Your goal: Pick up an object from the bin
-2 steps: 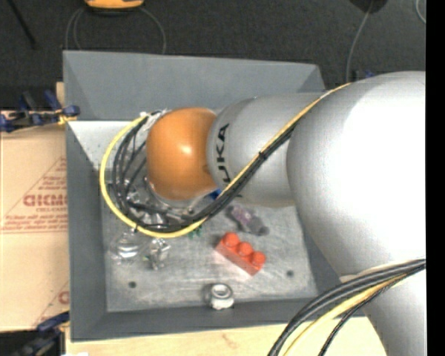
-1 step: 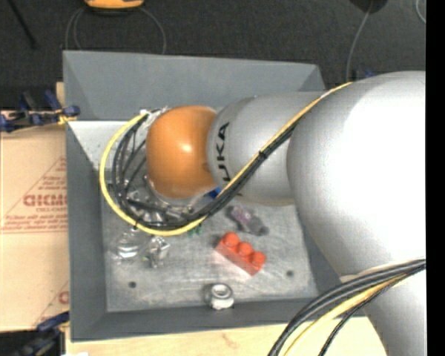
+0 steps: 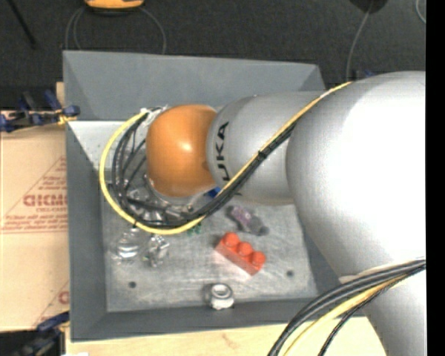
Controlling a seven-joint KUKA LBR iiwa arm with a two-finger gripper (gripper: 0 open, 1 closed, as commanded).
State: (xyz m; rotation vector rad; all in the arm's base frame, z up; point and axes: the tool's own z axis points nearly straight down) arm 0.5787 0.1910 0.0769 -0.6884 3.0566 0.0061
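My gripper point(image 3: 142, 248) hangs below the orange wrist cover in the left half of the bin. Its two silvery fingertips point(image 3: 126, 248) stand apart near the bin floor, open, with bare floor between them. A red and pink toy brick point(image 3: 239, 254) lies to the right of the gripper, in the middle of the floor. Behind the brick, a small grey-purple thing point(image 3: 246, 219) rests partly under the arm. A small white and silver ring-shaped piece point(image 3: 219, 296) sits by the front wall.
The arm and its orange cover hide the back and right of the bin. A bit of green point(image 3: 196, 228) peeks out beneath the cable loop. Bare floor shows along the front left and front right.
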